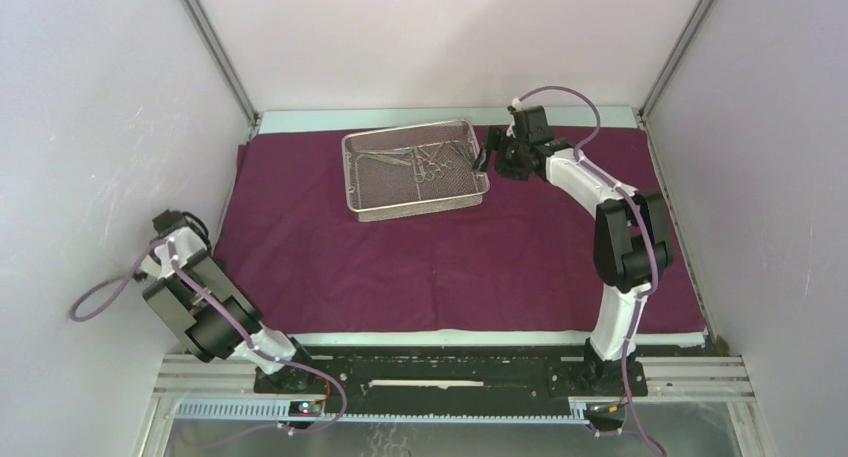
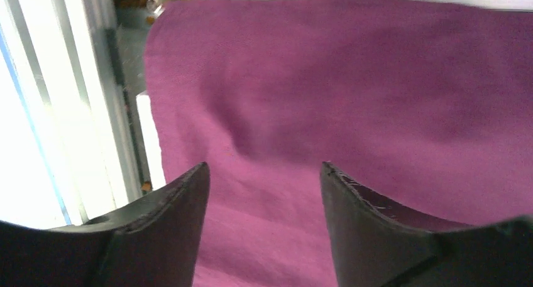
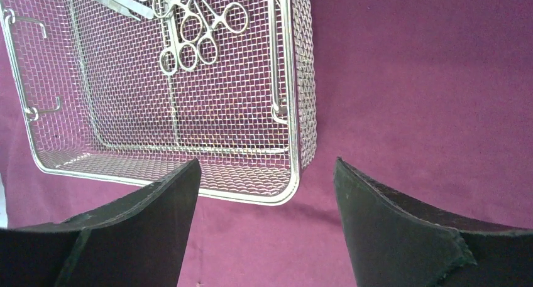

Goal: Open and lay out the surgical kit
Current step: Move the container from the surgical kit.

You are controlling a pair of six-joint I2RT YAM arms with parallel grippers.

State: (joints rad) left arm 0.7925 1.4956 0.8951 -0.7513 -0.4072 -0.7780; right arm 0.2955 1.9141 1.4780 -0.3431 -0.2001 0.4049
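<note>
While the purple cloth lies opened out flat over most of the table, the wire-mesh tray sits on it at the far middle, turned slightly askew to the cloth's edges. Tray contents: a small cluster of thin steel tools, all in the far half, resting on the mesh floor. Several ring-handled tools lie overlapped with their finger loops pointing toward the near side; which are scissors and which are clamps cannot be told apart. One flat pair of tweezers lies just to their left, angled across the mesh. Near half of the tray holds nothing but bare mesh. Right gripper: jaws spread wide, nothing between them, hanging just off the tray's right-hand near corner, apart from the rim. Left gripper: jaws parted to a moderate gap, nothing held, poised low over the cloth near its left edge, where a soft wrinkle shows in the fabric. Left arm is well apart from the tray.
</note>
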